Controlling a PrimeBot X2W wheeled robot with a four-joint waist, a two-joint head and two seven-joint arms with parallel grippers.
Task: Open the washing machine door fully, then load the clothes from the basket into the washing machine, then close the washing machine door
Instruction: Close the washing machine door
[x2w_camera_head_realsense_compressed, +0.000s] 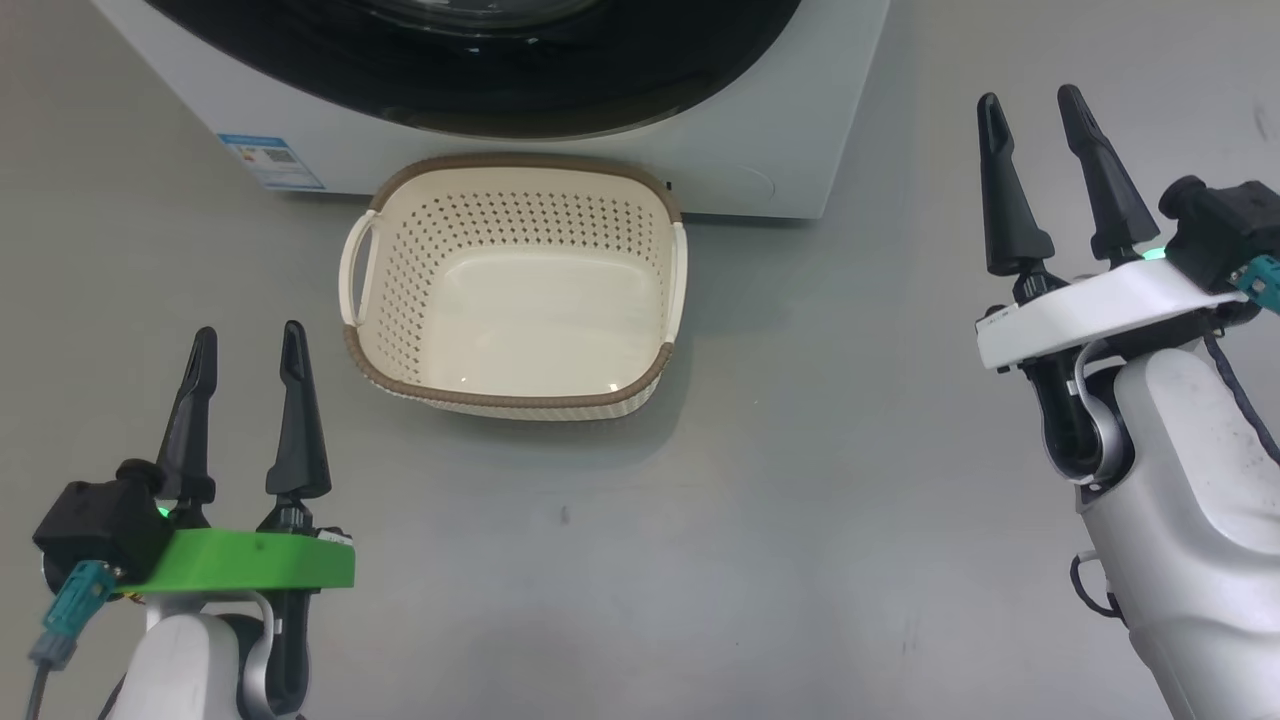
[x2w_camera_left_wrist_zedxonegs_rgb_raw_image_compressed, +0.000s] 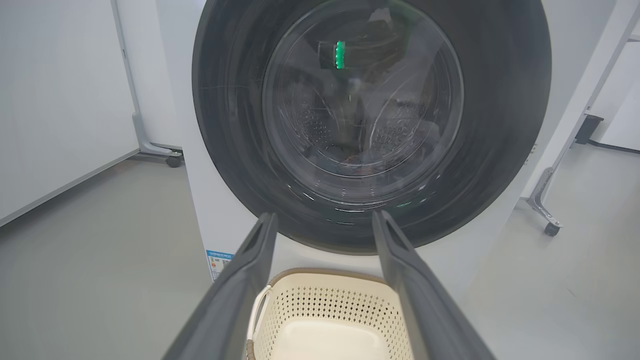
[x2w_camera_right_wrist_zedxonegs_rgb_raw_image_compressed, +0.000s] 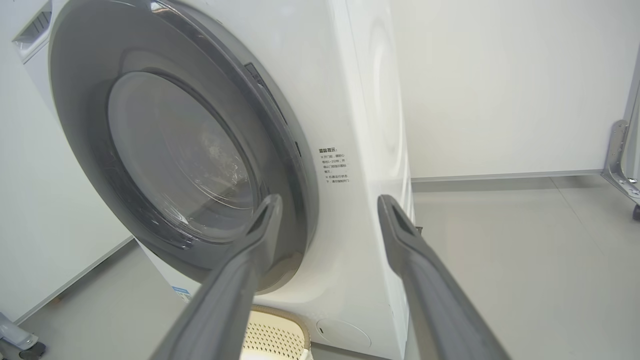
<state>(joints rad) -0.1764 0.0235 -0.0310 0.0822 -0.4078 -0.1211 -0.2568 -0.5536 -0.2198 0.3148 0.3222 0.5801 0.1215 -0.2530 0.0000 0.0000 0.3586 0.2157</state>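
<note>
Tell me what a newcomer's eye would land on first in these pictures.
The large round door with glossy black rim and clear glass bowl stands shut on the white front-loading washing machine. Just before it on the grey floor sits the small cream perforated plastic basket with brown woven-look rim, nothing inside. The left gripper and right gripper hover open on either side.

Test lab; washing machine (x2w_camera_right_wrist_zedxonegs_rgb_raw_image_compressed: 360, 100) amid wheeled white partitions (x2w_camera_left_wrist_zedxonegs_rgb_raw_image_compressed: 60, 100)
</note>
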